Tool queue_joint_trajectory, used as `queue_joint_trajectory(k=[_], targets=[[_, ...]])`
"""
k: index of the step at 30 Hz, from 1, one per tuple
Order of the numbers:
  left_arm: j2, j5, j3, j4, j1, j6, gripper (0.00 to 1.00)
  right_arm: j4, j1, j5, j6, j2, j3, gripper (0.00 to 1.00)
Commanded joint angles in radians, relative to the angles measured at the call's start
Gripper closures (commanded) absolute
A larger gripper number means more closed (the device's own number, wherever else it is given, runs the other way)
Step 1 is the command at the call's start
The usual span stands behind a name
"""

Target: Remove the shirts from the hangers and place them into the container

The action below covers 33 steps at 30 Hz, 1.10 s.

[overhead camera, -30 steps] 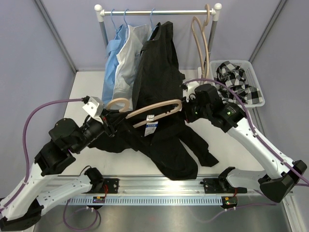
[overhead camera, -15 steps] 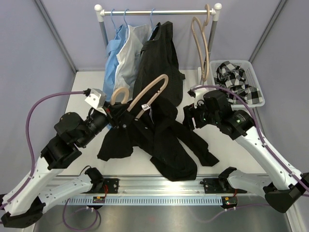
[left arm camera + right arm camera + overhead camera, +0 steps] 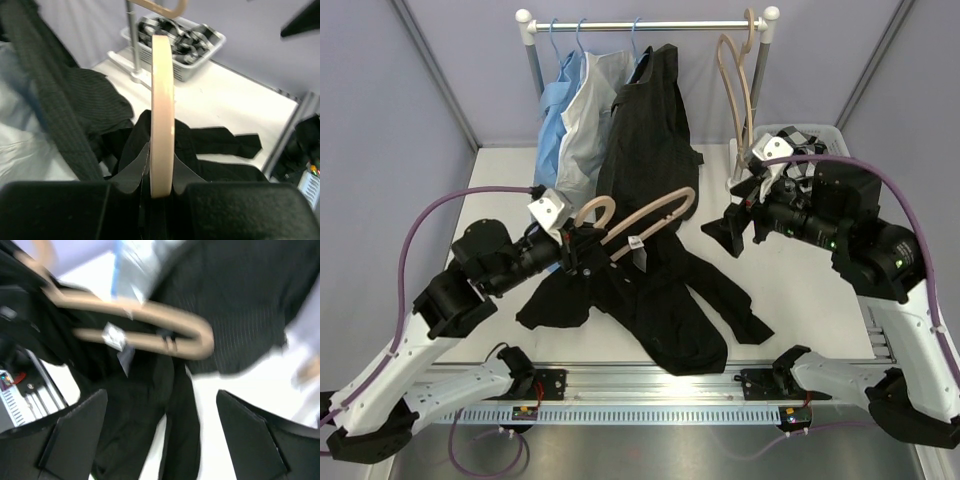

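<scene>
Counting five shirts (image 3: 645,130), two wooden hangers (image 3: 650,215), three blue hangers (image 3: 582,35), one basket (image 3: 197,65).

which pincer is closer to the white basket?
Right. The right pincer hangs open a little left of the white basket; the left pincer is far across the table, shut on the wooden hanger over the black shirt.
</scene>
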Motion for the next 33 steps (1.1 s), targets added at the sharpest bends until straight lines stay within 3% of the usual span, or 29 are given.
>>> queue_joint_trajectory(k=[1,6,11,22,24,33], targets=[[0.029,0.184,0.066,0.002,0.003,0.054,1.0,-0.074,-0.004,-0.205,-0.214,0.112,0.088,0.01],[0.098,0.348,0.116,-0.05,0.004,0.11,1.0,-0.215,-0.003,-0.377,-0.35,0.236,0.209,0.0],[0.147,0.396,0.165,-0.061,0.004,0.158,1.0,-0.242,-0.001,-0.469,-0.357,0.287,0.206,0.02],[0.256,0.519,0.271,-0.153,0.069,0.224,1.0,-0.243,0.02,-0.408,-0.374,0.287,0.047,0.12],[0.258,0.539,0.271,-0.156,0.079,0.224,1.0,-0.24,0.023,-0.419,-0.374,0.284,0.034,0.19],[0.279,0.646,0.284,-0.153,0.106,0.207,1.0,-0.205,0.025,-0.417,-0.365,0.284,-0.001,0.33]])
